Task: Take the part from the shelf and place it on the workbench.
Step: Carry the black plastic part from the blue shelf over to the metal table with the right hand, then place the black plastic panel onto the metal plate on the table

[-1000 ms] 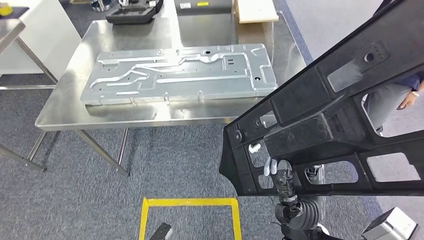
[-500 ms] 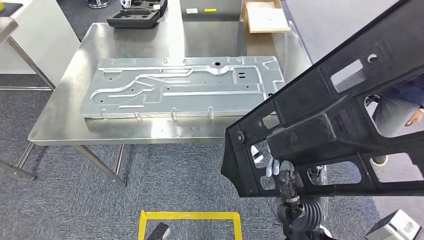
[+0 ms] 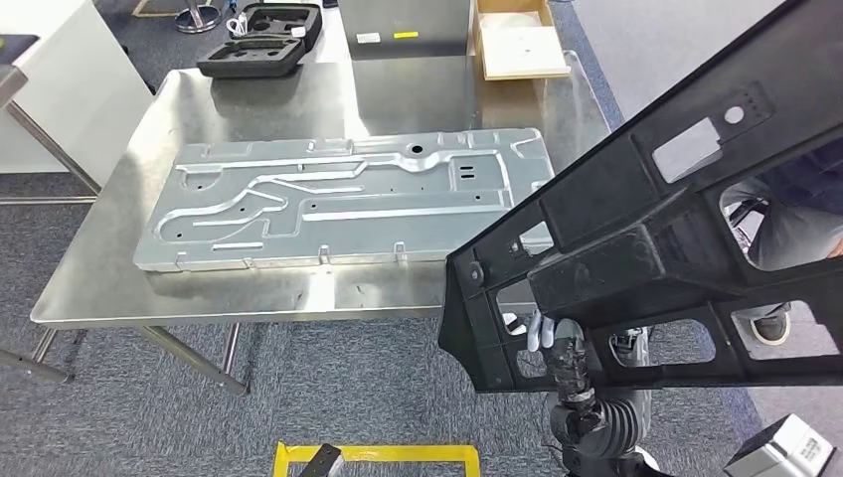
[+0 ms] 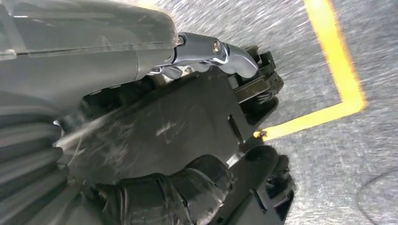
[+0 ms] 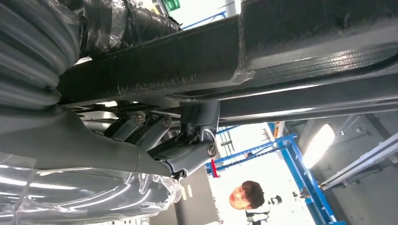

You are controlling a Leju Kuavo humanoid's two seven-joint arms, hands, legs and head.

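So the floor is grey-blue carpet [image 3: 328,388] with a yellow taped square [image 3: 378,454] marked on it at about 6 o'clock in the head view. At roughly 10 o'clock stands the shiny stainless steel counter [image 3: 109,288], and lying flat on it is a big stamped silver sheet-metal panel [image 3: 338,204] with raised ribs and small holes. Past that, at the counter's far end around 11 o'clock, there's a black foam tray [image 3: 260,42], and at 12 o'clock a shallow cardboard box [image 3: 522,50].

The left hand [image 4: 155,140] shows in its wrist view over the carpet and the yellow tape; its fingers [image 4: 187,187] are curled in beside dark parts, and I honestly can't tell whether they have anything in them.

The task's thing, a large black moulded plastic frame part [image 3: 646,248] with cut-out windows, takes up the 3 to 5 o'clock side, tilted and held up off the counter, not set down yet. The right hand [image 3: 562,353] grips it from below, fingers [image 5: 187,152] wrapped around one of its bars.

A person's legs [image 3: 785,229] show through the frame at 3 o'clock.
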